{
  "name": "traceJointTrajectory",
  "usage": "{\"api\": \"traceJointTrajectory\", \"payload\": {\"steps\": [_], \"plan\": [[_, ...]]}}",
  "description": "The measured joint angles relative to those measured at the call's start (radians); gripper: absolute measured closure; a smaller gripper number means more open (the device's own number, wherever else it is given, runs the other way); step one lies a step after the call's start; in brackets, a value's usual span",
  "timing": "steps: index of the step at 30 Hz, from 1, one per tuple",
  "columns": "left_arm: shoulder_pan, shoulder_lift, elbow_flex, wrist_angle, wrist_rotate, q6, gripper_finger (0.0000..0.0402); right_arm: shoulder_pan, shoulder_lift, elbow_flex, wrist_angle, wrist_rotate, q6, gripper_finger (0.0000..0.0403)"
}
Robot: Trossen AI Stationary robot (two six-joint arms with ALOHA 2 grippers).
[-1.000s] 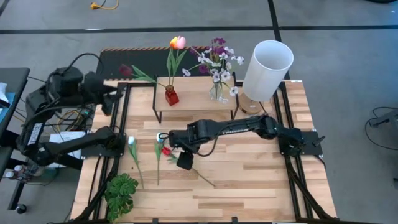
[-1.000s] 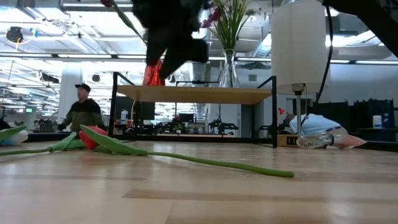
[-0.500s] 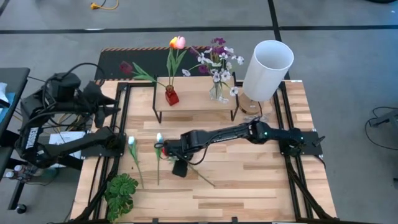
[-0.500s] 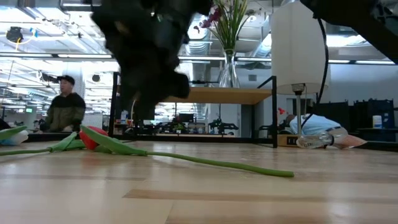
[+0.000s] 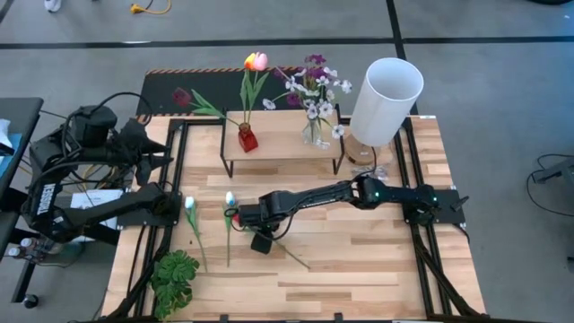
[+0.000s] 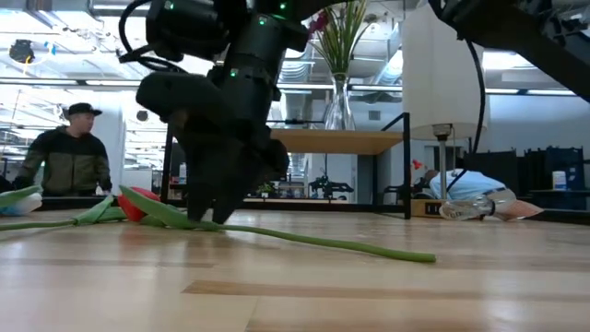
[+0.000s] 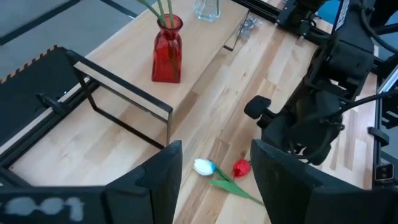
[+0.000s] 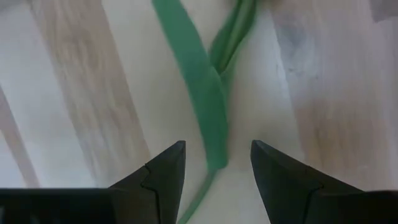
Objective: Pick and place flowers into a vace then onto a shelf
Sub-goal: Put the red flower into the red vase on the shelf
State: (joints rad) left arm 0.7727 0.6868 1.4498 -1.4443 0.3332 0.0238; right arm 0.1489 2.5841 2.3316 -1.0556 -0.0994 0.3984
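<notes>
Red tulip (image 5: 239, 216) lies flat on the bench (image 5: 359, 260), stem running between the spread fingers of the right gripper (image 8: 216, 167), lowered over it. Left gripper (image 7: 214, 177) hovers at the bench's left edge, fingers apart, holding nothing.

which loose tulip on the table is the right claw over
The red tulip: the right claw straddles its green stem, open. The two white tulips lie farther toward the left arm, untouched.
</notes>
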Motion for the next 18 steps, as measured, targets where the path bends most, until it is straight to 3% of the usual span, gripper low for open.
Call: {"api": "traceJointTrajectory", "payload": {"steps": [9, 18], "plan": [[0.000, 0.000, 0.000, -0.002, -0.001, 0.000, 0.0223, 0.001, 0.006, 0.000, -0.003, 0.075, 0.000, 0.0244], [0.000, 0.000, 0.000, -0.002, 0.000, -0.005, 0.0223, 0.004, 0.006, -0.001, 0.003, 0.075, -0.014, 0.0362]]}}
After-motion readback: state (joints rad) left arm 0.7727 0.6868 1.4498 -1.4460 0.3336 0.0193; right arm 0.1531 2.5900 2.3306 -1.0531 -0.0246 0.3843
